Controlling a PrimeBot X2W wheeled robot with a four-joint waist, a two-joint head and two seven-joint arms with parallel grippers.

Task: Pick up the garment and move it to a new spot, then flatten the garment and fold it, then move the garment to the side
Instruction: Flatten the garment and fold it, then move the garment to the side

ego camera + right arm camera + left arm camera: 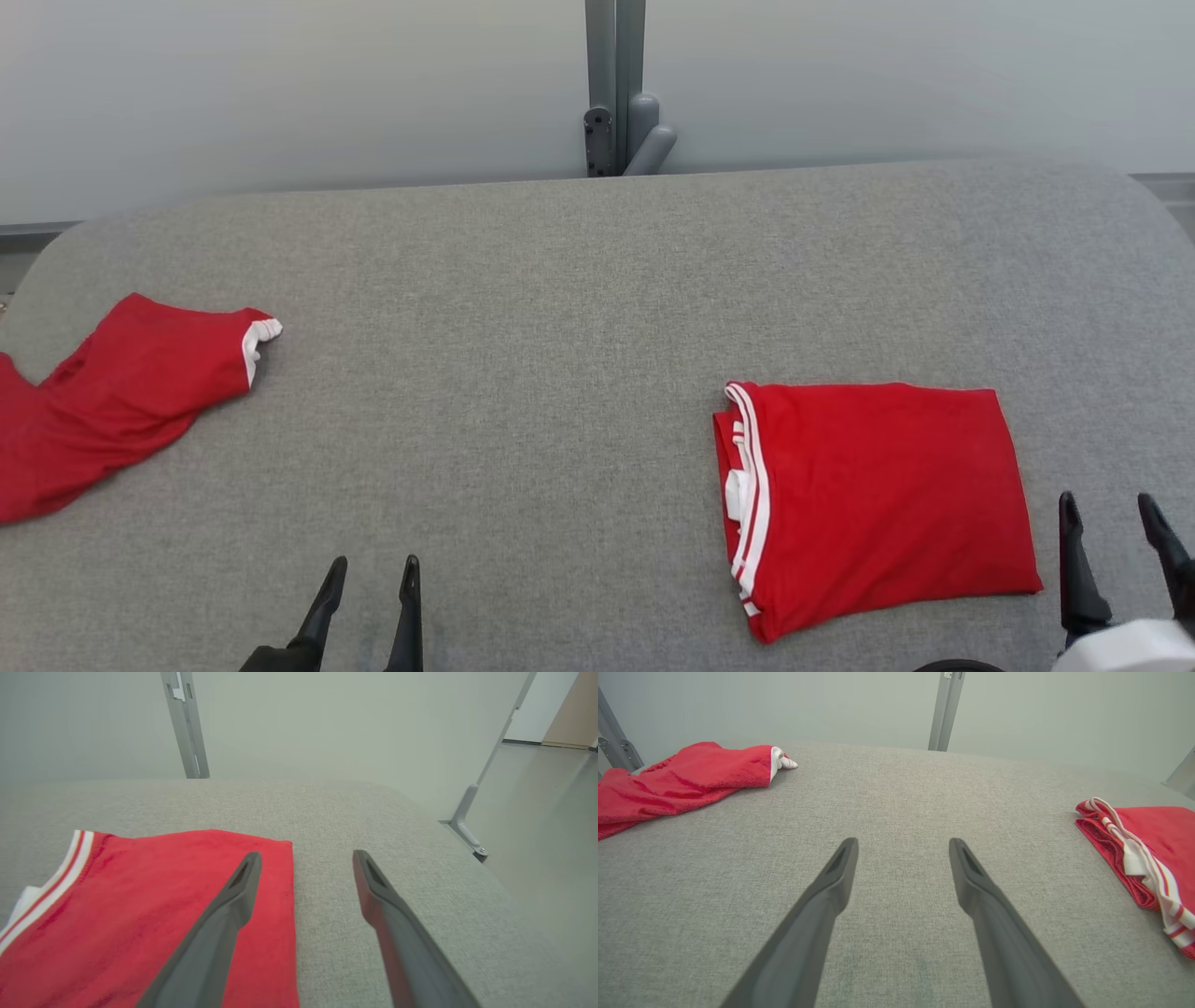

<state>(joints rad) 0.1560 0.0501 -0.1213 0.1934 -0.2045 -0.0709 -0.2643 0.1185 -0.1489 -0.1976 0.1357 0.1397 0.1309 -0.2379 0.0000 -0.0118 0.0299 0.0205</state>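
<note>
Head view is showing you the folded red garment (878, 504) lying flat on the grey desk (560, 327), toward the robot's right, with its white-striped trim (752, 504) facing the middle of the desk. Your right tool (1107, 499) is hovering just beside the garment's near right corner, its fingers standing wide apart and gripping nothing. Your left tool (374, 560) is sitting near the front edge, well apart from the cloth, equally spread and empty. A second red garment (121, 392) is lying rumpled at the far left, partly running out of frame.

You are looking at a light, limp knit, so I am judging that it is going to sag and slide layer over layer the moment you lift it. If you are shifting it further aside, you are probably better off pinching the plain right-hand edge, which is lying between the fingers in the right wrist view. Go deep enough to be catching every layer. The trim side is looking like the poorer hold, since loose edges are stacking and curling there.
</note>
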